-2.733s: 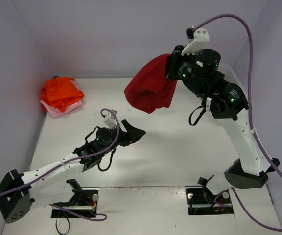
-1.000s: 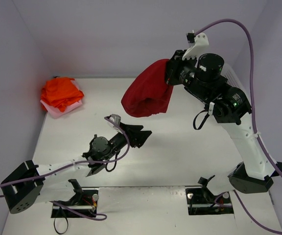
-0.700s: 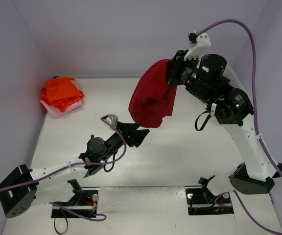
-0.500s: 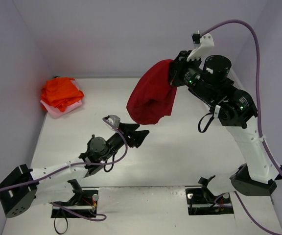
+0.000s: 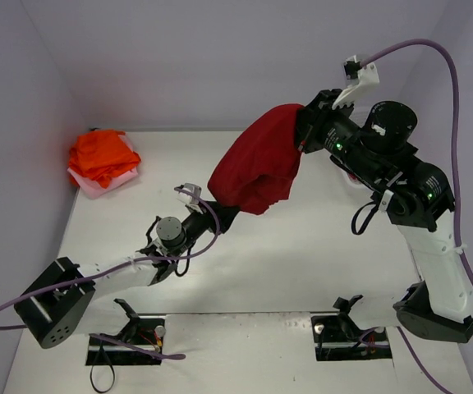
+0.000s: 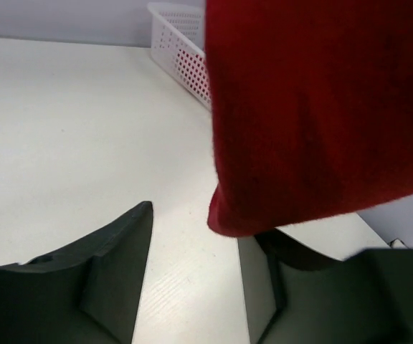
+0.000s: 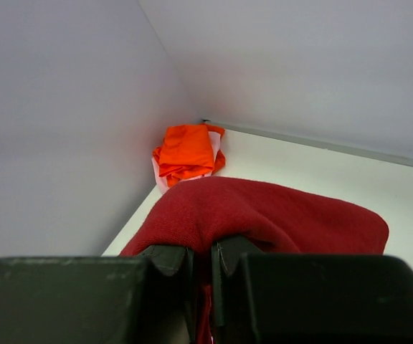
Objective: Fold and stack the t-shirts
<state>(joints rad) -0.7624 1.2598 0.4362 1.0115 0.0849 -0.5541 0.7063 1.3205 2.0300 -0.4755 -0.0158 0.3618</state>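
A large dark red t-shirt (image 5: pixel 257 168) hangs bunched in the air over the table's middle. My right gripper (image 5: pixel 306 131) is shut on its top fold (image 7: pixel 264 211), the cloth pinched between both fingers (image 7: pixel 171 259). My left gripper (image 5: pixel 220 215) sits right under the shirt's lower edge. In the left wrist view the jaws (image 6: pixel 203 222) stand apart. The shirt's bottom corner (image 6: pixel 224 218) dangles just above the gap and covers the right fingertip. Bright orange t-shirts (image 5: pixel 101 154) lie on a pale pink one (image 5: pixel 95 187) at the far left corner.
A white lattice basket (image 6: pixel 181 50) stands on the table beyond the hanging shirt. Grey walls close the table at the back and both sides. The orange pile (image 7: pixel 188 150) lies against the left wall.
The right arm has moved a little toward the table's front with the red shirt. The left gripper has reached forward under the shirt's lower edge, and its jaws have narrowed.
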